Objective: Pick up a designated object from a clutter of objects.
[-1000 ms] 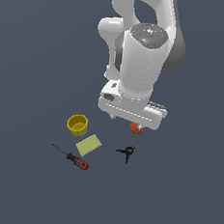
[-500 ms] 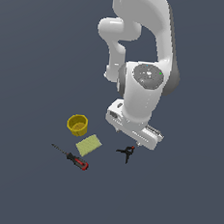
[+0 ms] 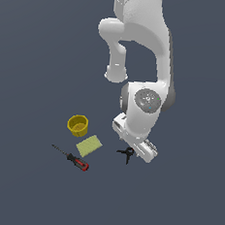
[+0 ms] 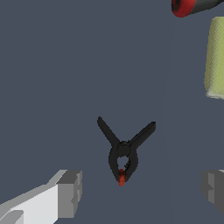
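The designated object, a small black spring clamp with forked handles and a red tip, lies flat on the dark floor. My gripper hangs just above it, open, with one grey finger on each side and the clamp's red-tipped end between them, nearer one finger. Nothing is held. In the exterior view the clamp pokes out beside the lowered white hand. The rest of the clutter of objects lies to the exterior view's left. The orange ball is hidden.
A yellow cup, a pale green flat block and a red-handled screwdriver lie left of the clamp in the exterior view. The wrist view catches the block's edge and the screwdriver's red handle end.
The arm has come down and the hand has dropped close over the clamp. The orange ball seen beside the hand a second ago is now covered by it.
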Motion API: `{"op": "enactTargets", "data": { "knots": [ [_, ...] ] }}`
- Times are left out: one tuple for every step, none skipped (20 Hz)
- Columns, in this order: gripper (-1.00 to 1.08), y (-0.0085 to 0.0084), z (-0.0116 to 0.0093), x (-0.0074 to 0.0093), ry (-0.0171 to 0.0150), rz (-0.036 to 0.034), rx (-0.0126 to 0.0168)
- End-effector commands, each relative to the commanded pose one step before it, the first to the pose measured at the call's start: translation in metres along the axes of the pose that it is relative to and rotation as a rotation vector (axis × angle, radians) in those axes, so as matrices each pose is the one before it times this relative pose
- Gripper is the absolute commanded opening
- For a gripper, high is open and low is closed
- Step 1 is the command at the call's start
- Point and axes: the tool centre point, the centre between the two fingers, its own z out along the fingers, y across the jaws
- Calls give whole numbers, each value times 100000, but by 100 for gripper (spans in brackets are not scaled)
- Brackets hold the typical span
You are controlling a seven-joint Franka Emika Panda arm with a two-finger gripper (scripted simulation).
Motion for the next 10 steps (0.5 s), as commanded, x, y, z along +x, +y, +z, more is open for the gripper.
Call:
{"op": "enactTargets", "data": {
  "knots": [
    [100,-200,1160,-132,76,3822,-25],
    [100,-50,378,-58,2,1165,-37],
    [100,-42,338,-53,4,1042,-33],
    [100,-36,299,-49,5,918,-30],
    [100,-28,259,-42,5,799,-27],
    [100,-24,219,-37,5,673,-23],
    [100,-18,179,-30,5,552,-19],
    [100,-15,140,-26,4,425,-15],
    [100,-9,100,-16,3,309,-11],
    [100,-6,60,-11,2,183,-6]
  ]
}}
